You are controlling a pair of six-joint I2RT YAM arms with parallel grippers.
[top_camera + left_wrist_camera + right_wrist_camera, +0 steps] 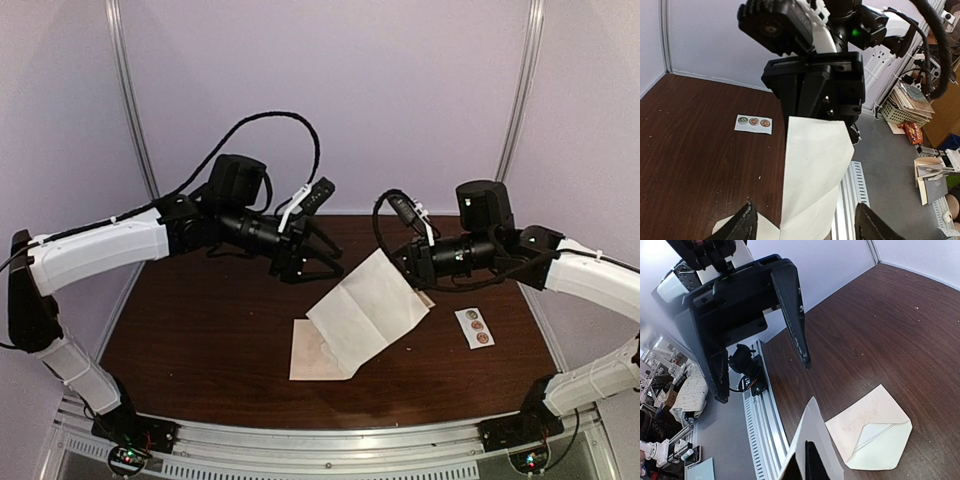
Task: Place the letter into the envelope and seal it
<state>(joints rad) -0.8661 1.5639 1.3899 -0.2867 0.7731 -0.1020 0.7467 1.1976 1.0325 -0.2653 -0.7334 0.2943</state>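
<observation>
The letter (368, 310), an off-white creased sheet, hangs tilted above the table, pinched at its upper right corner by my right gripper (418, 285). In the right wrist view the letter (826, 447) wraps round a dark finger (812, 467) of my right gripper (810, 460). The envelope (308, 358) lies flat on the brown table under the letter's lower edge, its flap open (870, 432). My left gripper (318, 268) is open and empty, hovering just left of the letter's top edge. In the left wrist view the letter (815, 170) hangs between its spread fingers (746, 220).
A white strip with three round stickers (474, 327) lies on the table at the right, also seen in the left wrist view (753, 123). A metal rail (320, 440) runs along the table's near edge. Walls close in the back and sides.
</observation>
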